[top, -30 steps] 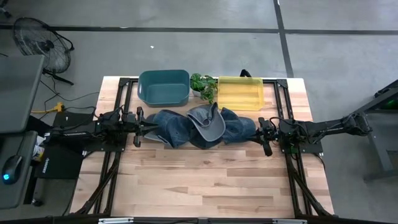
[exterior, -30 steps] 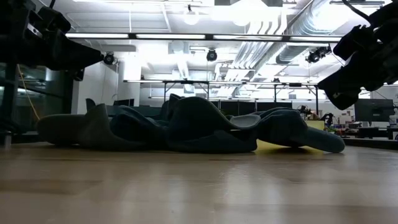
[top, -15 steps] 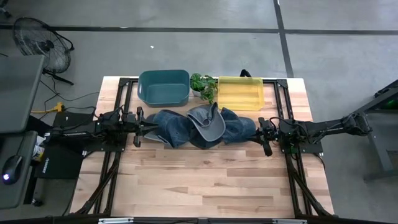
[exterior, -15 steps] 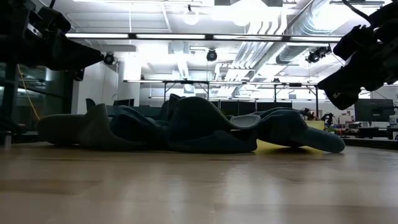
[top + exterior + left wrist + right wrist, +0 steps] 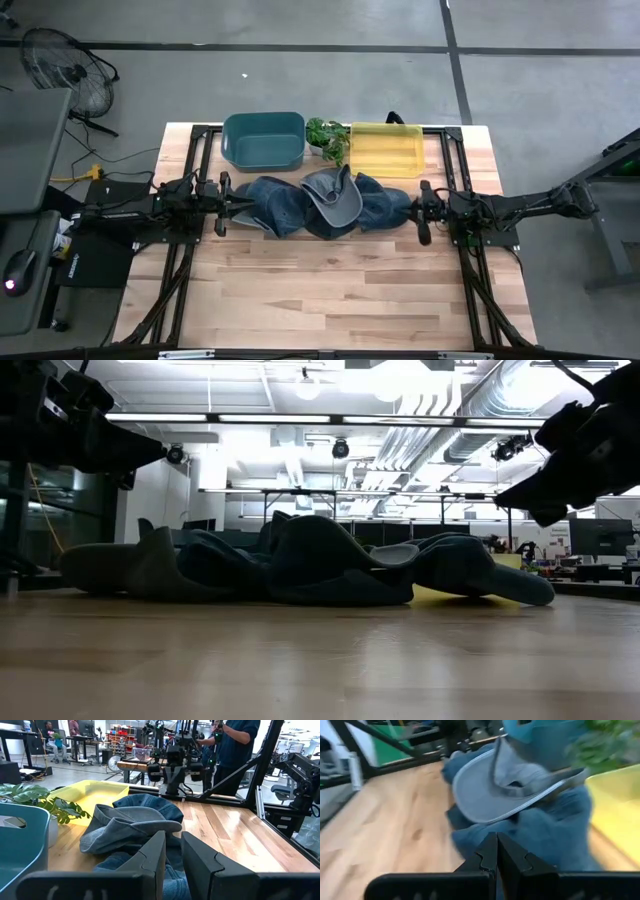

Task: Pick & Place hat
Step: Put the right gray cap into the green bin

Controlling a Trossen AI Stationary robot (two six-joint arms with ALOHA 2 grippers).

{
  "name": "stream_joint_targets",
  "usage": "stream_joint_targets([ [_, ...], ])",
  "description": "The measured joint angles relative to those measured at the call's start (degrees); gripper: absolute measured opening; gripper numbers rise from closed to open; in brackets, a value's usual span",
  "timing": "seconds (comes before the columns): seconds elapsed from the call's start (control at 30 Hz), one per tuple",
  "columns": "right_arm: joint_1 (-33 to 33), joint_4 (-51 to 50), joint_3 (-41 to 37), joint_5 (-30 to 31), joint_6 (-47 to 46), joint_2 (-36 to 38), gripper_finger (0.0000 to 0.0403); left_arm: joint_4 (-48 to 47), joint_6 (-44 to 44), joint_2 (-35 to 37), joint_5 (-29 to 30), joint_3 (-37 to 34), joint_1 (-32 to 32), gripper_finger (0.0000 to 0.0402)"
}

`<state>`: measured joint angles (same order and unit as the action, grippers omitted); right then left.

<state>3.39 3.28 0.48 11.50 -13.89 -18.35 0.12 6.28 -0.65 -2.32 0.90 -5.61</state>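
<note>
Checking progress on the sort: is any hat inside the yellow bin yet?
No: from above, the yellow bin holds nothing, and the hats lie piled on the table.

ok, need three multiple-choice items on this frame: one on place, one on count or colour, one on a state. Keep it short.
1. Where does the grey hat lie?
A. inside the teal bin
B. on top of the denim pile
C. on bare table near the front edge

2. How many bins stand at the table's far edge?
A. one
B. two
C. three

3. How do the right gripper's fingers stand?
A. shut, holding nothing
B. wide open
C. shut on the hat

Answers: 1 B, the hat rests brim-up on the blue denim pile mid-table. 2 B, a teal bin and a yellow bin flank a small plant. 3 A, the right gripper shows its fingers pressed together, short of the denim. The left gripper sits at the pile's other end.
</note>
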Motion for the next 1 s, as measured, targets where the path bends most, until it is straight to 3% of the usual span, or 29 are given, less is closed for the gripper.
stream_joint_targets([
  [0.37, 0.01, 0.65, -0.01, 0.96, -0.29, 0.00, 0.0000, 0.00, 0.00, -0.02, 0.01, -0.01, 0.00, 0.0060],
  [0.63, 0.01, 1.30, -0.01, 1.89, -8.63, 0.00, 0.0000, 0.00, 0.00, -0.01, -0.01, 0.01, 0.01, 0.0060],
  [0.77, 0.01, 1.57, 0.01, 7.52, -12.75, 0.03, 0.0000, 0.00, 0.00, 0.00, 0.01, -0.01, 0.02, 0.0060],
  [1.0, 0.01, 2.14, -0.01, 9.20, -20.63, 0.00, 0.0000, 0.00, 0.00, -0.01, -0.01, 0.01, 0.01, 0.0060],
])
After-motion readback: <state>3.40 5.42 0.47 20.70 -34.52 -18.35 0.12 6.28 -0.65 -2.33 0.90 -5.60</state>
